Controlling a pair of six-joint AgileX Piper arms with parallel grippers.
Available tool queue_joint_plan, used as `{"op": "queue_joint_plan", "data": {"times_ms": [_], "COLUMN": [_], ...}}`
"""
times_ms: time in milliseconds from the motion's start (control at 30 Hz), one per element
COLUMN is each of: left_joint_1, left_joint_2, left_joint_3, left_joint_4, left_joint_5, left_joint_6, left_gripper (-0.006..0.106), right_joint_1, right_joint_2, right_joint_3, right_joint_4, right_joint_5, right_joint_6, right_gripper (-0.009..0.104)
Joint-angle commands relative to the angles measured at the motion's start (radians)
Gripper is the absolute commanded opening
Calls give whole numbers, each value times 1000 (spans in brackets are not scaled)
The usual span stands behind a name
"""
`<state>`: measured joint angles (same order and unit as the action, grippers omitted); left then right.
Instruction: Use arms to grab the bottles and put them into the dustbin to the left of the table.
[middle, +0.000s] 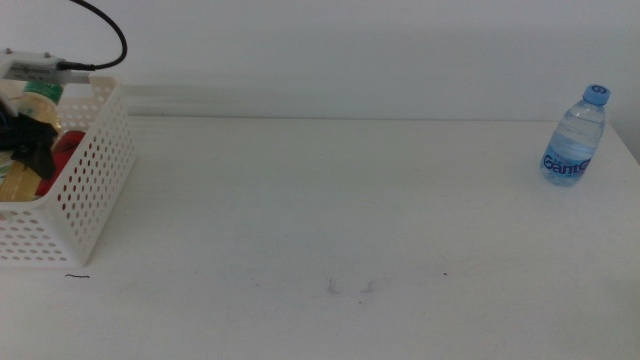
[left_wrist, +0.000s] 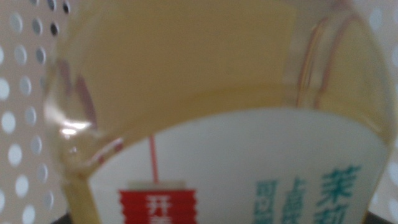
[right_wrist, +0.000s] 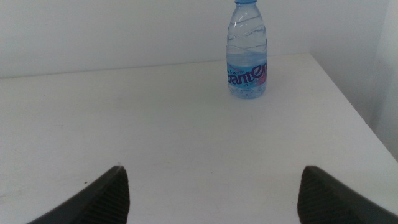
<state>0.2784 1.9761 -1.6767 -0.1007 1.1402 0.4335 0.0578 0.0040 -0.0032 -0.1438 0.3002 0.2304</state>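
Note:
The white perforated dustbin (middle: 95, 175) stands at the table's left edge. My left gripper (middle: 25, 135) reaches down inside it, shut on the yellow tea bottle (middle: 17, 180), whose label (left_wrist: 249, 168) and yellow liquid fill the left wrist view. Something red, the soda can (middle: 64, 146), shows inside the dustbin beside the gripper. The clear blue-capped water bottle (middle: 575, 135) stands upright at the far right of the table (middle: 330, 200). In the right wrist view my right gripper (right_wrist: 212, 173) is open and low over the table, well short of the water bottle (right_wrist: 247, 53).
A black cable (middle: 105, 30) loops above the dustbin from the left arm. A few faint scuff marks (middle: 350, 287) lie near the table's front middle. The table's right edge runs just beyond the water bottle.

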Motion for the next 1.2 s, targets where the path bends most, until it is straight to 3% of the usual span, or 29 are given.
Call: {"op": "queue_joint_plan", "data": {"times_ms": [0,200,333,600,667,800,867,967,1167], "left_joint_1": [1,1,-8,-86,-118,-204,-273,-389,-598], "left_joint_2": [-6,11,-28,-246,-327,-481,-548,-641,-718], "left_joint_3": [-21,-21,-21,-21,-21,-21,-21,-21,-21], "left_joint_4": [-36,-57,-87,-117,-180,-392,-442,-448,-378], "left_joint_5": [-57,-62,-54,35,45,75,81,81,81], "left_joint_6": [40,22,-8,-8,-8,16,32,32,32], "left_gripper": [29,73,94,94,94,94,94,94,94], "right_joint_1": [-9,-9,-9,-9,-9,-9,-9,-9,-9], "right_joint_2": [-4,-4,-4,-4,-4,-4,-4,-4,-4], "right_joint_3": [3,3,3,3,3,3,3,3,3], "right_joint_4": [-9,-9,-9,-9,-9,-9,-9,-9,-9], "right_joint_5": [-10,-10,-10,-10,-10,-10,-10,-10,-10], "right_joint_6": [-3,-3,-3,-3,-3,-3,-3,-3,-3], "right_gripper": [90,90,90,90,90,90,90,90,90]}}
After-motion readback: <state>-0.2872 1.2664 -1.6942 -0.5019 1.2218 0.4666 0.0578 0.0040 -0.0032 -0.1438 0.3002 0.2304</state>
